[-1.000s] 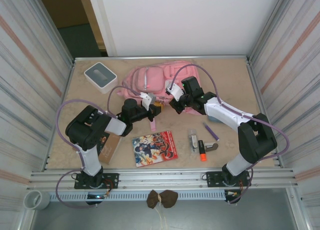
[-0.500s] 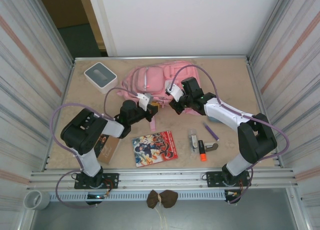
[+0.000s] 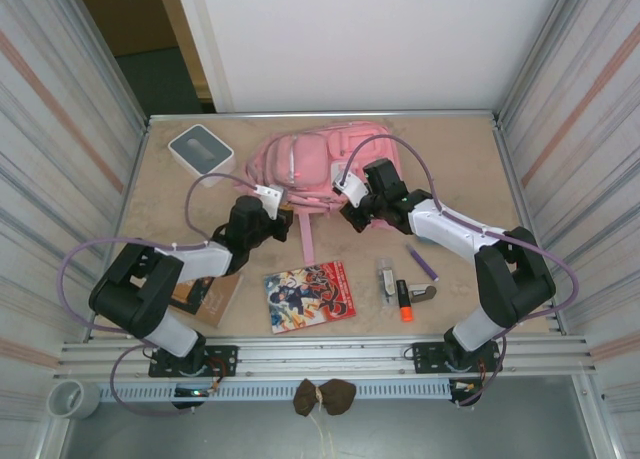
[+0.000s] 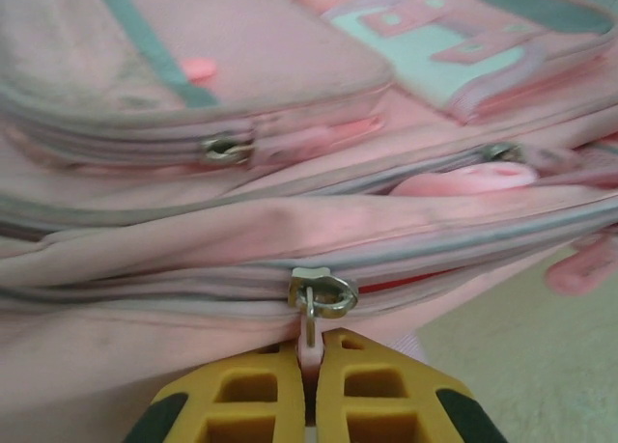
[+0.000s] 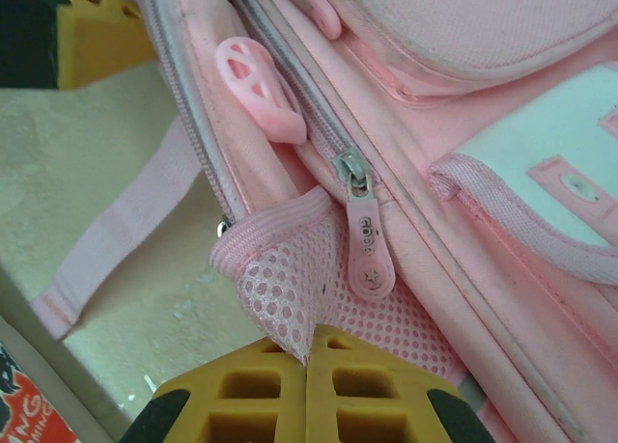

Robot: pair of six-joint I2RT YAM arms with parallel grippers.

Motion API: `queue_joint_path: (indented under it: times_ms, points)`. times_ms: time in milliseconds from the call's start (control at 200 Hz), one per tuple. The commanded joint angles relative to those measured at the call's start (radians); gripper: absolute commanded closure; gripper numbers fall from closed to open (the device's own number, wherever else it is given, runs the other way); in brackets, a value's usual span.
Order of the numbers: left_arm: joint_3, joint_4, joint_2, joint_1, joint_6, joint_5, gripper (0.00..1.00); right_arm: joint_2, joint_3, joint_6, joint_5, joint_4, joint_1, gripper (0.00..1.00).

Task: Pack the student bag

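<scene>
The student bag (image 3: 318,157) lies flat at the back middle of the table, a large pink backpack with pale zip lines. My left gripper (image 3: 277,213) is at its near left edge, shut on the pink pull (image 4: 309,339) of a metal zip slider (image 4: 322,293); the left gripper (image 4: 309,354) has its yellow fingers pressed together round the pull. My right gripper (image 3: 352,209) is at the bag's near right side. The right gripper (image 5: 307,358) is shut on the pink mesh side pocket (image 5: 290,293), next to another zip pull (image 5: 370,250).
A grey-and-white square box (image 3: 200,149) sits back left. Near the front lie a comic book (image 3: 308,295), a brown notebook (image 3: 205,294), a purple pen (image 3: 423,262), an orange marker (image 3: 403,301) and a small white item (image 3: 386,277). A pink strap (image 3: 305,237) trails toward the comic.
My left gripper has slid left along the bag's near edge with the zip pull in it, and its arm has swung out leftward. The right gripper has held its place.
</scene>
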Motion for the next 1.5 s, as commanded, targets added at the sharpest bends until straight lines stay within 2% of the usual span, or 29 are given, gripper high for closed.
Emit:
queue_joint_path:
  times_ms: [0,110,235,481,711,852,887,942,1217,1493]
  points:
    - [0.039,-0.158,-0.031,0.035,0.025,-0.073,1.0,-0.026,-0.011,-0.008,0.111,-0.043,-0.028,1.0]
    - [0.06,-0.195,-0.028,0.021,0.035,-0.023,1.0,-0.009,-0.009,0.003,0.132,-0.035,-0.028,1.0]
    - [0.083,-0.22,-0.022,-0.023,0.044,-0.012,1.0,0.013,0.007,0.026,0.181,-0.046,-0.03,0.94]
    - [0.131,-0.234,0.011,-0.105,0.022,0.012,1.0,0.022,0.051,0.171,0.251,-0.16,-0.066,0.72]
    - [0.144,-0.234,0.015,-0.12,0.025,0.025,1.0,-0.035,0.024,0.273,0.096,-0.166,-0.062,0.51]
    - [0.123,-0.223,-0.007,-0.118,0.043,0.026,1.0,-0.068,0.003,0.326,-0.039,-0.08,-0.059,0.43]
    - [0.116,-0.215,-0.013,-0.117,0.048,0.029,1.0,-0.069,0.002,0.328,-0.054,-0.062,-0.052,0.37]
    - [0.105,-0.207,-0.022,-0.113,0.047,0.041,1.0,-0.063,0.002,0.312,-0.062,-0.04,-0.034,0.33]
    - [0.08,-0.194,-0.056,-0.094,0.038,0.084,1.0,-0.015,0.003,0.151,-0.048,0.003,0.046,0.33]
    - [0.074,-0.198,-0.065,-0.091,0.032,0.093,1.0,0.095,0.046,0.102,-0.054,0.063,0.075,0.36]
